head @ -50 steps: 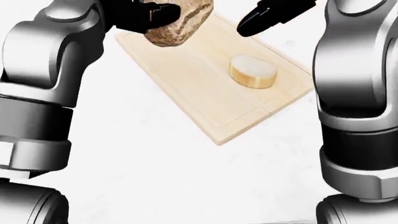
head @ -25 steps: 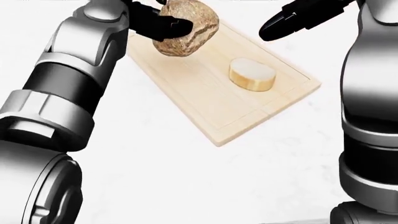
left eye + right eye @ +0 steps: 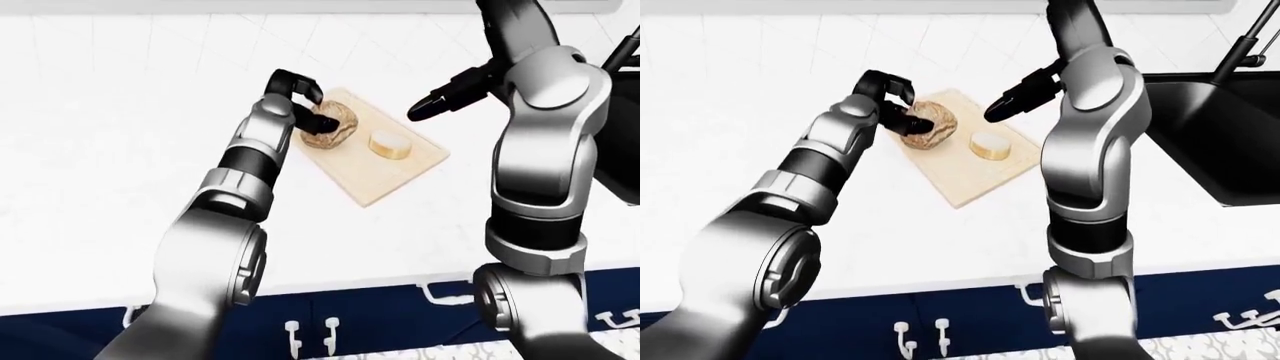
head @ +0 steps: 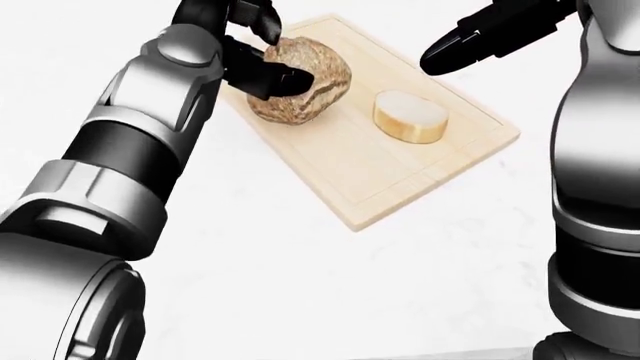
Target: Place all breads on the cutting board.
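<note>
Head view shows the left hand [image 4: 262,56] wrapped around a brown crusty loaf [image 4: 300,80], black fingers [image 4: 268,79] curled over its left side and top; the loaf sits low on the cutting board [image 4: 375,165], near the board's upper-left end, though I can't really tell if it's fully resting or a hair above; a pale round bread [image 4: 410,116] already lies on the board just to the right of the loaf, not touching it; the right hand [image 4: 470,41] hangs above the board's upper-right edge, holding nothing, fingers bunched into a dark point; whole thing sits on a white counter [image 4: 300,285]; right-eye view has a black sink [image 3: 1225,135] off to the right.
</note>
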Available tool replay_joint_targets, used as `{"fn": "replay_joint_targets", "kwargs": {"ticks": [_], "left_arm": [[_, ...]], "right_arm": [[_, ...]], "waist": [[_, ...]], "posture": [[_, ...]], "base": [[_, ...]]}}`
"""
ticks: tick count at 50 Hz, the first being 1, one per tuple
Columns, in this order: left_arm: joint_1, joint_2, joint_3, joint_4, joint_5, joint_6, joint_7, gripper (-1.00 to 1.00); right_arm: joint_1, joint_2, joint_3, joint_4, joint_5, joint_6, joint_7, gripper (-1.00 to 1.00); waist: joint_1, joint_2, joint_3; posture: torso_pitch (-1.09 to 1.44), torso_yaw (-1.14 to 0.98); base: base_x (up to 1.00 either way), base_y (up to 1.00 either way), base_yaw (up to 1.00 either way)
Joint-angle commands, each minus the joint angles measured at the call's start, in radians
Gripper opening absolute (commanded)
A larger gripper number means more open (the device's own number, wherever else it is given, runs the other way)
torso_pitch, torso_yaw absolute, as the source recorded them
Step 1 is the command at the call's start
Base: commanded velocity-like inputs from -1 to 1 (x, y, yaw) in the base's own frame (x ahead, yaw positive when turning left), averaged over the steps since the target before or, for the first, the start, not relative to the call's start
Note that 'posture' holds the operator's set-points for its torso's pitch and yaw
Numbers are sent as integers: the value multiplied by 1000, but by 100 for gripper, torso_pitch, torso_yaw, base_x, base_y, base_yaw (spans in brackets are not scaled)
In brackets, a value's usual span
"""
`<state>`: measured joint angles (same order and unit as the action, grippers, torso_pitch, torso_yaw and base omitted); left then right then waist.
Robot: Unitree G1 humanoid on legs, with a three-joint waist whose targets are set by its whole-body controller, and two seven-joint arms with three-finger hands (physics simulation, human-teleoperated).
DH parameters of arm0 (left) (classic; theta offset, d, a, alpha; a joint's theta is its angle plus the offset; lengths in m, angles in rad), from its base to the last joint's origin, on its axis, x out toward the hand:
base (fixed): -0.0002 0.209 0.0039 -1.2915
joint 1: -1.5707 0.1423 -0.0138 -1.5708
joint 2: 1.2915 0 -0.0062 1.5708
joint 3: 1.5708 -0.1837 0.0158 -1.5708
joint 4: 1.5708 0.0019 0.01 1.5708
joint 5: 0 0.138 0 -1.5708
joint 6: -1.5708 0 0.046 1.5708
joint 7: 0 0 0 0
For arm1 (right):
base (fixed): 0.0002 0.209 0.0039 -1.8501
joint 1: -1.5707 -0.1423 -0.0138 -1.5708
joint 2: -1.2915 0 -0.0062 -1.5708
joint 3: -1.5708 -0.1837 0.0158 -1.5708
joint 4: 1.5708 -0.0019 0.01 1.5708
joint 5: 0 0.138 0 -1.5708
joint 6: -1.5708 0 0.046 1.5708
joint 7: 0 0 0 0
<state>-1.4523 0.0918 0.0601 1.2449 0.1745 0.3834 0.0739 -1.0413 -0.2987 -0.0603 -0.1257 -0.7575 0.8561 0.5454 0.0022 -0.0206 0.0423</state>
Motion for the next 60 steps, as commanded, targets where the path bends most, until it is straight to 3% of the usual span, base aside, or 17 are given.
{"fn": "replay_joint_targets", "kwargs": {"ticks": [1,31,32,33,35,36,37,40,41,56,59,60], "left_arm": [[-47,8,0,-43,12,-33,9,-100],[-66,-48,-1,-1,68,-69,8,-100],[-67,-50,-3,-1,70,-67,5,-69],[-67,-50,-4,0,73,-67,5,-50],[-73,-49,0,2,71,-64,6,-47],[-70,-48,-1,5,75,-68,7,-19],[-68,-48,-2,4,77,-68,7,-17],[-75,-52,-1,2,78,-61,7,84],[-77,-52,3,3,74,-61,9,100],[-104,-25,20,-18,43,-41,10,100],[-125,-6,54,-96,-21,-3,2,100],[-115,1,42,-141,-28,16,-12,100]], "right_arm": [[-34,-10,-9,-29,-11,-17,-12,100],[-9,-32,-27,-55,11,-13,-15,100],[-2,-29,-28,-56,14,-16,-19,100],[6,-26,-31,-52,21,-25,-27,100],[8,-29,-33,-54,25,-23,-28,100],[15,-30,-32,-61,25,-20,-28,100],[22,-30,-31,-71,25,-17,-26,100],[26,-30,-32,-70,29,-18,-31,100],[24,-31,-31,-73,29,-15,-29,100],[-1,-23,-15,-69,19,3,-23,100],[-16,-6,-1,-59,10,15,-22,100],[-16,7,1,-59,10,30,-16,100]], "waist": [[0,-2,-35],[2,-9,-37],[2,-9,-37],[2,-9,-37],[2,-10,-37],[2,-10,-37],[2,-11,-37],[2,-11,-37],[2,-11,-37],[1,-9,-35],[0,-6,-35],[-1,-5,-34]], "posture": [[0,0],[0,0],[0,0],[0,0],[0,0],[0,0],[0,0],[0,0],[0,0],[0,0],[0,0],[0,0]], "base": [[0,0,0],[0,0,0],[0,0,0],[0,0,0],[0,0,0],[0,0,0],[0,0,0],[0,0,0],[0,0,0],[0,0,0],[0,0,0],[0,0,0]]}}
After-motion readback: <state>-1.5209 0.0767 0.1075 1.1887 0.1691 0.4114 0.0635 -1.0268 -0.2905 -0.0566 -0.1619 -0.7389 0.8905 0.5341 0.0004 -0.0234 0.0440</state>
